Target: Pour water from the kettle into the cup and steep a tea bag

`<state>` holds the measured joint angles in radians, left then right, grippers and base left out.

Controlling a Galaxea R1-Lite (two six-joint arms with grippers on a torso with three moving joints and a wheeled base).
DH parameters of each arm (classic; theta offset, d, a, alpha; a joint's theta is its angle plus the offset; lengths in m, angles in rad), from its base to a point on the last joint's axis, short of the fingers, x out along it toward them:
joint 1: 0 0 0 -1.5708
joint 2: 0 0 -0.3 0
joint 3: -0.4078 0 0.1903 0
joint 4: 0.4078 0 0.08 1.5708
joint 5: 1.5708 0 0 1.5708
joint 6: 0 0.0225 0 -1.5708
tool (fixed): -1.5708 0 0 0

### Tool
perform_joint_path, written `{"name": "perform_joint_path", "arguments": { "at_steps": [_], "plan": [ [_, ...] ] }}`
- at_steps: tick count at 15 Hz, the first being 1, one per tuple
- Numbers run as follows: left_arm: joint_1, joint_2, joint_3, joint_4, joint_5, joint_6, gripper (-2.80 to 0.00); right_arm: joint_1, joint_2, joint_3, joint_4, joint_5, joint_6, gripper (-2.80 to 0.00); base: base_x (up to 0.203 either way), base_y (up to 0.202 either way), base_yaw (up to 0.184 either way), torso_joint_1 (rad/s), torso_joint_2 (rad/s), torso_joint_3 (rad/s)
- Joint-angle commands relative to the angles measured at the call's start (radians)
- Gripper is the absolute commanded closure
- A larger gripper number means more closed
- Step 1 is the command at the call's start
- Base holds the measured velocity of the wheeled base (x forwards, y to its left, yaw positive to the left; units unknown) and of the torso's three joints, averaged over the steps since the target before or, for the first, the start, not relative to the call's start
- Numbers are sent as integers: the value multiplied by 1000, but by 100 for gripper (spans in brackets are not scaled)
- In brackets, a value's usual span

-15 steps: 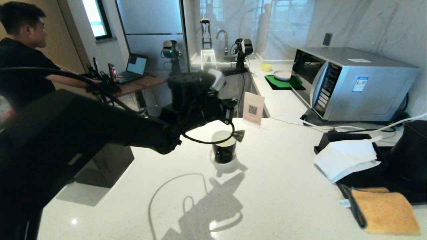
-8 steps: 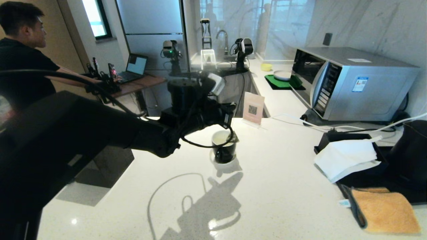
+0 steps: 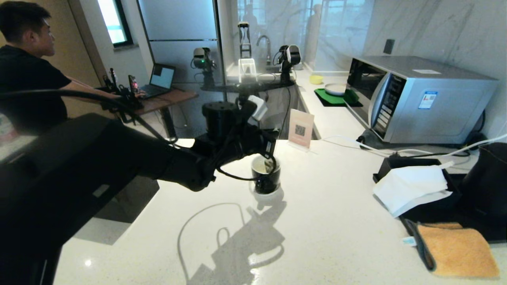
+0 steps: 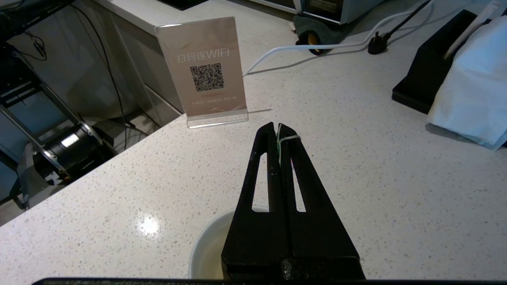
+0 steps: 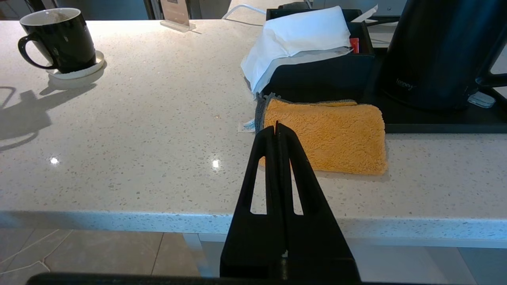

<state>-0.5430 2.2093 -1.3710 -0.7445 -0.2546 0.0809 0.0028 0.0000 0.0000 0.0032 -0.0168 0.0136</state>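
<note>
Now the left gripper (image 3: pixel 270 157) is sinking over the cup (image 3: pixel 266 175), clenched on the thin string (image 4: pixel 282 139), so the tea bag (image 3: pixel 269 165) that was hanging beside the rim is dipping inside: steeping is beginning. Far right on the pale speckled counter (image 3: pixel 336 221), the kettle (image 5: pixel 435 55) is standing by the orange cloth (image 5: pixel 328 134); the right gripper (image 5: pixel 276 128) is hanging clamped empty off the near edge. A person (image 3: pixel 27 59) is sitting far left.

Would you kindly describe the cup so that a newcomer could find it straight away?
Start at the silver microwave on the white counter, then look toward the robot's left, past the standing QR-code sign. Just in front of that sign stands the cup, a glossy black mug, white inside, on a small white saucer, far smaller than the tall black kettle.
</note>
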Motion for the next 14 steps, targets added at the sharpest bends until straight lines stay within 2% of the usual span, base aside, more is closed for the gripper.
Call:
{"name": "perform_joint_path", "arguments": {
  "at_steps": [1,8,14],
  "plan": [
    [7,43,1,-24,-2,0,0,0,2,0,0,0,0,0,0,0,0,0,0,0],
    [17,123,0,-81,-3,0,0,0,2,0,0,0,0,0,0,0,0,0,0,0],
    [14,126,-7,-84,0,-3,0,0,2,0,0,0,0,0,0,0,0,0,0,0]
  ]
}}
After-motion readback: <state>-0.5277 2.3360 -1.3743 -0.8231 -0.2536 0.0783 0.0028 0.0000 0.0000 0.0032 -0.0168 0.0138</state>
